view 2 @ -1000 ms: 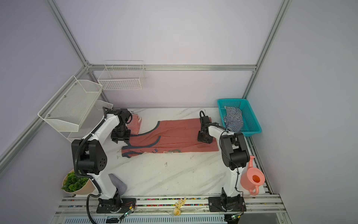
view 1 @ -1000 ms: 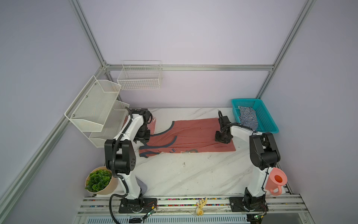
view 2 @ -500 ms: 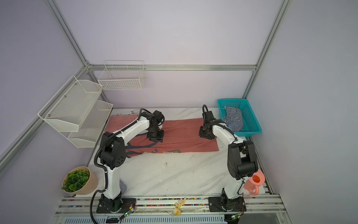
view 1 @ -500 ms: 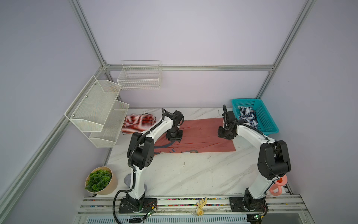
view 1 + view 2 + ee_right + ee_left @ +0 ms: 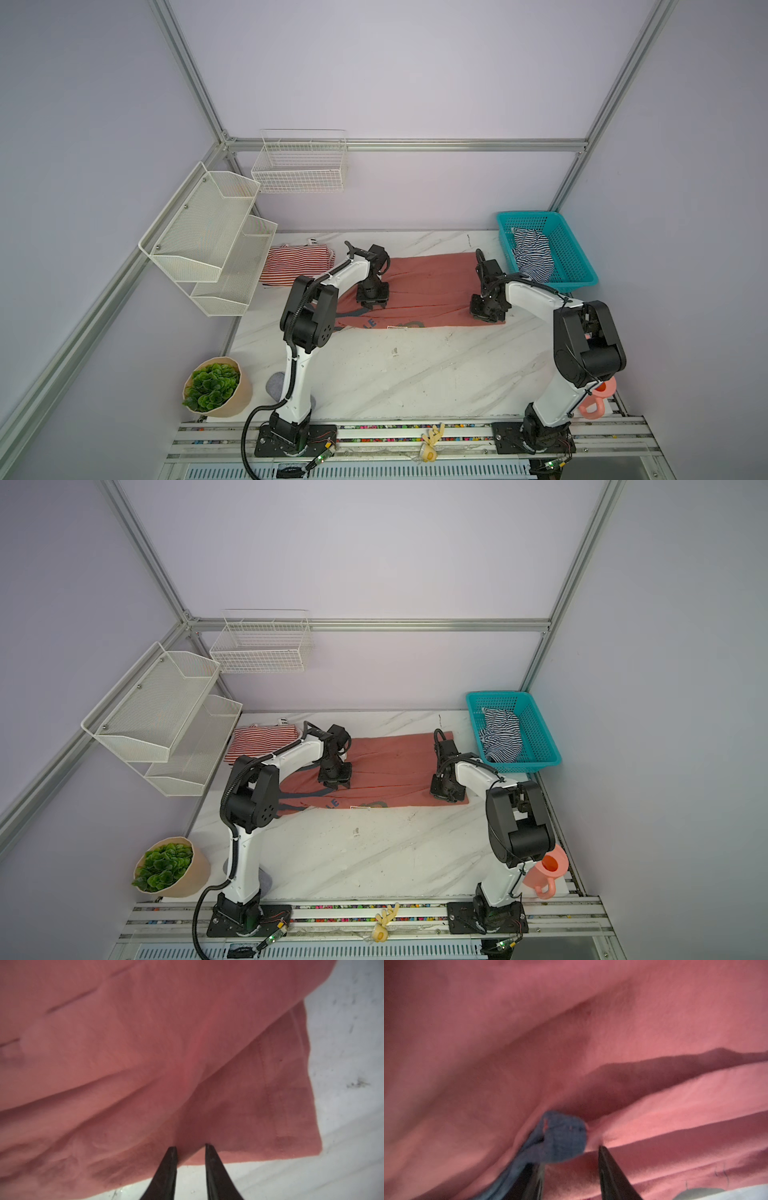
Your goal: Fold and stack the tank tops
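Fold in progress on salmon tank top: it lies across the back half of the tabletop as much the same band as a second ago, far edge not carried over toward the near edge. Left end effector sits low over the strap end; in the left wrist view its fingers stand apart by a bunch of grey trim with salmon cloth around it. Right end effector is at the hem corner on the near right; the right wrist view shows the fingers nearly together with a ridge of cloth rising from between them, so it reads as pinching the top layer. A second ago the left one was out by the red-and-white striped tank top and the right one at the far hem; the left has since moved rightward over the cloth, the right only a little. Likely meaning: getting a grip for the next fold. Striped top sits folded at back left, uncovered now. Navy-and-white striped tank top is in the teal basket, unfolded, so stacking is far off.
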Controlling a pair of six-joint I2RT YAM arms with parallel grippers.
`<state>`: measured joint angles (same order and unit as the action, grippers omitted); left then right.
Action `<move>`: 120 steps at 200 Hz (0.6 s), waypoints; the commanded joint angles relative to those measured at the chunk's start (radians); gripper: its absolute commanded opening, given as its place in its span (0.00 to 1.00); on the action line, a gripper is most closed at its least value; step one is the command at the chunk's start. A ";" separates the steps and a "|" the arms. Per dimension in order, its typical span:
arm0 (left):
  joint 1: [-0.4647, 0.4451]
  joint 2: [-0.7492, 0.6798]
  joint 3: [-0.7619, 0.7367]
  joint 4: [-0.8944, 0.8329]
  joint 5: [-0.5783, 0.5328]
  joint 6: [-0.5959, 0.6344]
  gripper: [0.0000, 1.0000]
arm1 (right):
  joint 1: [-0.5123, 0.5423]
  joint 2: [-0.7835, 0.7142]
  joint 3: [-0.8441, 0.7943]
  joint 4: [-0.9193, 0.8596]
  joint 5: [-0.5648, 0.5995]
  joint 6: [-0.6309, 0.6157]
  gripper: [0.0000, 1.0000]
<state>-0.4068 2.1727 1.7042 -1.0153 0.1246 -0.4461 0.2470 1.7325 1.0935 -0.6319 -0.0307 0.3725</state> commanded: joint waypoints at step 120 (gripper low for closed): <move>0.002 -0.263 -0.278 -0.010 -0.021 0.035 0.49 | 0.032 -0.181 -0.222 -0.133 0.081 0.161 0.31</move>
<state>-0.4068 1.9934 1.4460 -0.9852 0.1226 -0.4255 0.2676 1.6012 0.9035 -0.6415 -0.0010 0.4786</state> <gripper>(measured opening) 0.481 0.313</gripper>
